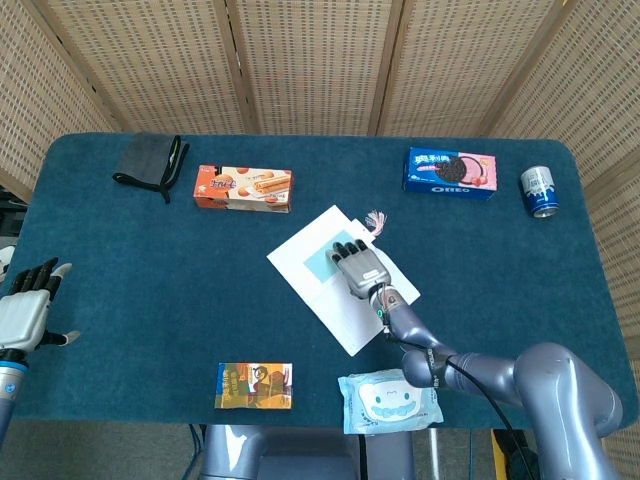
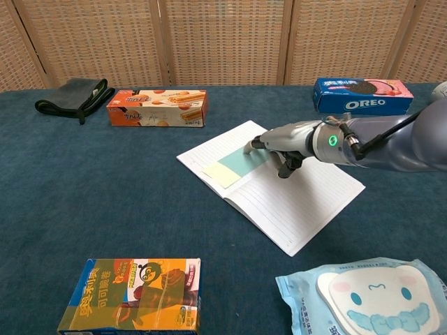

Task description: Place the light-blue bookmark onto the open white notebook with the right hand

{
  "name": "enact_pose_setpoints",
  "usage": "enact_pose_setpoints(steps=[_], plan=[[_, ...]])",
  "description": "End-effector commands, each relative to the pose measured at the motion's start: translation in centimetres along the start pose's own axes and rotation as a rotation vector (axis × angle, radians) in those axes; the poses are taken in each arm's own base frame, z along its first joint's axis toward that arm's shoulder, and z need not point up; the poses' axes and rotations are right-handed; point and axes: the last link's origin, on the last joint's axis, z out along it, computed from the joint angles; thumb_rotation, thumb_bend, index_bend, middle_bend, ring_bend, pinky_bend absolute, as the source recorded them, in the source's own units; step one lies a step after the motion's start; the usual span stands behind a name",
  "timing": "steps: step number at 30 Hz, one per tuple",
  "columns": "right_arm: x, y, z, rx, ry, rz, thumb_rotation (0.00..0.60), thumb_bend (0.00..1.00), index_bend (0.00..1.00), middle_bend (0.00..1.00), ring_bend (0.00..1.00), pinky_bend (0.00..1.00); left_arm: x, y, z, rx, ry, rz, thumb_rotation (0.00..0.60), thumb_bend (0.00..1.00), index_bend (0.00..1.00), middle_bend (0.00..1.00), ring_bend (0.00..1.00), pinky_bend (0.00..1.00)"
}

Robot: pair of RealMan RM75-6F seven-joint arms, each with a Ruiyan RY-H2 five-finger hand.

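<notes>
The light-blue bookmark lies flat on the left page of the open white notebook, its pale yellow end toward the notebook's near-left edge. In the head view the bookmark shows beside my right hand, with its tassel off the notebook's far corner. My right hand is over the right end of the bookmark, fingers apart and holding nothing; I cannot tell whether a fingertip touches it. My left hand hangs open off the table's left edge.
An orange biscuit box and a black cloth lie at the back left. An Oreo box and a can sit at the back right. A wipes pack and a colourful small box lie near the front edge.
</notes>
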Motion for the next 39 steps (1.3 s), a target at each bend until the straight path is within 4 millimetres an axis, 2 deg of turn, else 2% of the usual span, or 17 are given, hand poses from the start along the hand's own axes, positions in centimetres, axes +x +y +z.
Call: enact_pose_setpoints(steps=[1, 14, 26, 39], plan=[[-0.2, -0.2, 0.0, 0.002, -0.005, -0.003, 0.6, 1.0, 0.0, 0.0, 0.0, 0.0, 0.0, 0.0, 0.0, -0.001, 0.001, 0.0, 0.6, 0.0, 0.0, 0.0, 0.0, 0.0], [-0.7, -1.9, 0.3, -0.003, 0.004, -0.006, 0.6, 1.0, 0.0, 0.0, 0.0, 0.0, 0.2, -0.3, 0.0, 0.002, 0.001, -0.008, 0.6, 0.0, 0.0, 0.0, 0.0, 0.0], [-0.8, -0.9, 0.0, -0.001, -0.014, -0.015, 0.6, 1.0, 0.0, 0.0, 0.0, 0.0, 0.1, -0.2, 0.0, -0.001, -0.002, -0.004, 0.6, 0.0, 0.0, 0.0, 0.0, 0.0], [-1.0, -1.1, -0.7, 0.045, -0.029, -0.068, 0.6, 1.0, 0.0, 0.0, 0.0, 0.0, 0.0, 0.0, -0.1, -0.002, 0.001, -0.003, 0.6, 0.0, 0.0, 0.0, 0.0, 0.0]])
